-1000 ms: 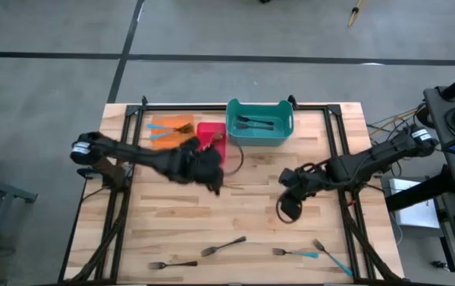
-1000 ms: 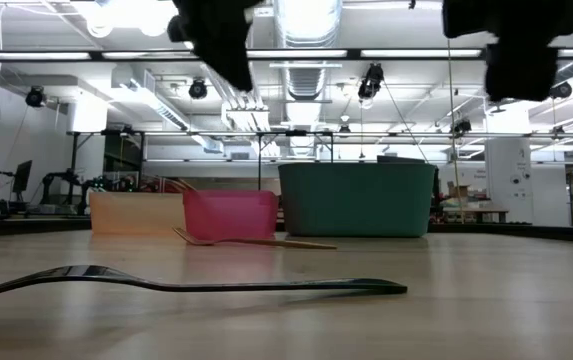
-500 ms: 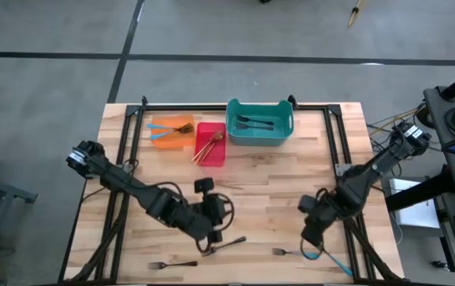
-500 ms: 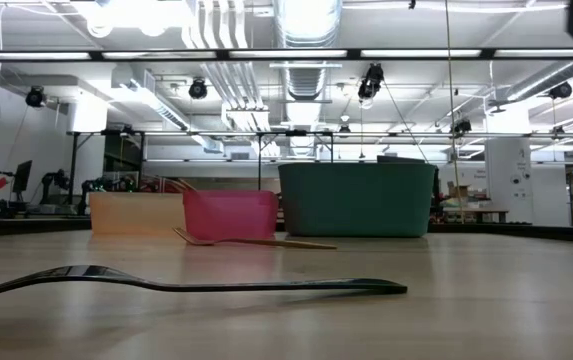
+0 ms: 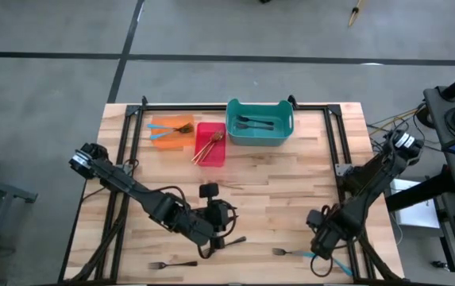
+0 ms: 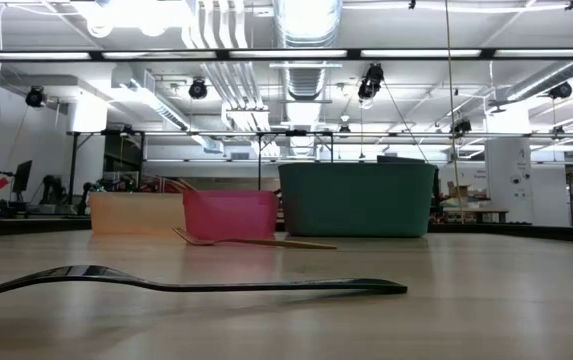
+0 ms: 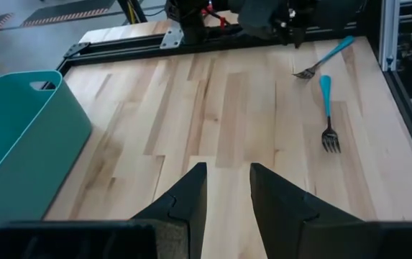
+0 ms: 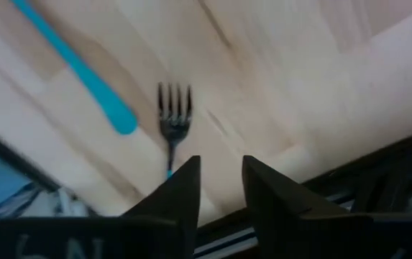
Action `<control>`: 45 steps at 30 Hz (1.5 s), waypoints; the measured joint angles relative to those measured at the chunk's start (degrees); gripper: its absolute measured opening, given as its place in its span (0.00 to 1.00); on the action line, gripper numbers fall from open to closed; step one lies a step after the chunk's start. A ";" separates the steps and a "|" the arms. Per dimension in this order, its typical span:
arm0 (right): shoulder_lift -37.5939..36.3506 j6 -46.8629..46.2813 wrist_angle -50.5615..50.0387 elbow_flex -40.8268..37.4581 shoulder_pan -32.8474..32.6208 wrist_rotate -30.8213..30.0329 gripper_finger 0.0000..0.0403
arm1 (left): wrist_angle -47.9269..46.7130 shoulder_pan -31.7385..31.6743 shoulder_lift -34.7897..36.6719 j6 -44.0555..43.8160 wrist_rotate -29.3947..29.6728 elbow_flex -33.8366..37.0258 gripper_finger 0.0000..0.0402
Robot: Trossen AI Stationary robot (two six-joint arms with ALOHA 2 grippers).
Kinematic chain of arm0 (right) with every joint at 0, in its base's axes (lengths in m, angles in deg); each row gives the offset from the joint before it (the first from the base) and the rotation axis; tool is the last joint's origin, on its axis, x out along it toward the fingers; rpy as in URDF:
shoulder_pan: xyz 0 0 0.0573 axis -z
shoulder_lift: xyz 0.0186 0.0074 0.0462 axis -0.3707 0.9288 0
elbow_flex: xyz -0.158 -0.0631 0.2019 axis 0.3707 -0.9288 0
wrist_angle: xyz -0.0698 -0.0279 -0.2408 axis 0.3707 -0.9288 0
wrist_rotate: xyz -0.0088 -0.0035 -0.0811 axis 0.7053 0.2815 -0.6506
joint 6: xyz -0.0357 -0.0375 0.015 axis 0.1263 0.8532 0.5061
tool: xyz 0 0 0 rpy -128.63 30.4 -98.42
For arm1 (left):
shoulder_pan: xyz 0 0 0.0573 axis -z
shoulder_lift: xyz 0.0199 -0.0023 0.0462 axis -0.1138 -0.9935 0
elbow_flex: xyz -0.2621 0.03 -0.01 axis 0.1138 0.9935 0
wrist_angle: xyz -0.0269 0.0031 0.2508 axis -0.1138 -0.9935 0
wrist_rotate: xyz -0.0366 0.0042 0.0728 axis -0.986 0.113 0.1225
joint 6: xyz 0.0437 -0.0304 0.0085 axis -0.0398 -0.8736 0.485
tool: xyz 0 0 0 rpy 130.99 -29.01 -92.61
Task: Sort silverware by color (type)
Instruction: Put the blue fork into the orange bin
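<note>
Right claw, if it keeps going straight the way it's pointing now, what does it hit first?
Most likely the blue-handled fork: its tines lie just ahead of the right claw, in line with its left finger. A second blue handle lies off to one side. Depth is hard to judge.

Teal bin [image 5: 260,123], red bin [image 5: 210,143], orange bin [image 5: 170,132] on pale striped wooden table [image 5: 275,183]; bright blue fork handles [image 7: 326,93], several dark grey forks [image 6: 186,284].

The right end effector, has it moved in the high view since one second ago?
Yes. The right end effector has moved away from the teal bin, toward the near table edge, and is now over the blue-handled forks.
</note>
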 joint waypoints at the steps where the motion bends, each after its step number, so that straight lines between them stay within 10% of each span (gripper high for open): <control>1: 0.60 0.49 -0.22 0.00 0.00 -0.04 0.26 | 0.02 -0.14 -0.09 0.00 0.02 0.00 0.22; 14: 4.21 2.24 3.57 0.00 -1.19 3.27 0.50 | -0.60 -1.43 -0.17 0.80 0.28 0.00 0.22; 32: 15.79 3.08 13.23 0.18 -5.05 7.59 0.51 | -1.03 -1.50 -0.16 0.87 0.39 0.07 0.22; 45: 16.38 4.35 10.23 0.13 -3.87 4.10 0.20 | -3.32 -1.59 -0.15 4.54 3.26 0.09 0.22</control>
